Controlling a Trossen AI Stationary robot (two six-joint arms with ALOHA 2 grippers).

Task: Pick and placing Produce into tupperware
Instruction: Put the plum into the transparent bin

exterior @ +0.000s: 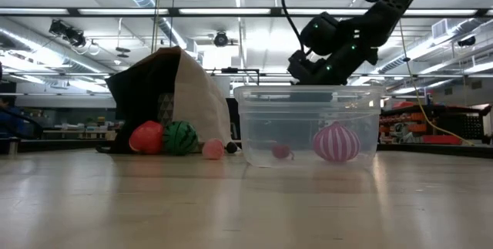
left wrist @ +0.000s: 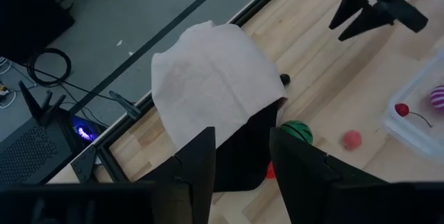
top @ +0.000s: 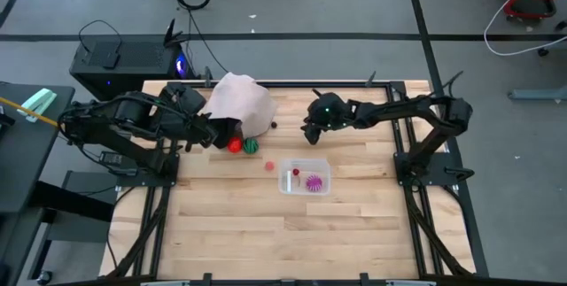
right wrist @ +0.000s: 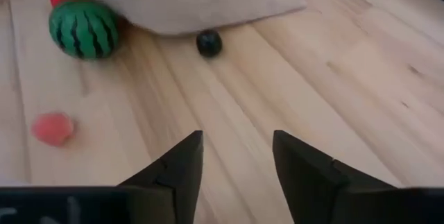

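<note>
The clear tupperware [top: 305,178] stands on the table and holds a striped magenta piece [top: 314,182] and a small dark red cherry [top: 296,173]. A red piece [top: 234,145] and a green watermelon [top: 251,145] lie at the mouth of a pale pinkish bag [top: 241,100]. A small pink piece [top: 269,166] lies on the wood between the bag and the tub. A tiny dark ball [right wrist: 209,43] lies by the bag's edge. My left gripper [left wrist: 243,161] is part open, high above the table. My right gripper [right wrist: 236,161] is open and empty above bare wood, beyond the tub's far side. My left gripper's fingers [left wrist: 201,158] hang well clear of the bag's dark mouth [left wrist: 243,141], coming from the table's left.
A black box [top: 124,60] with cables stands off the table's far left corner. The table's black frame [top: 416,158] runs along its edges. Bare wood [top: 266,233] stretches from the tub to the table's near edge.
</note>
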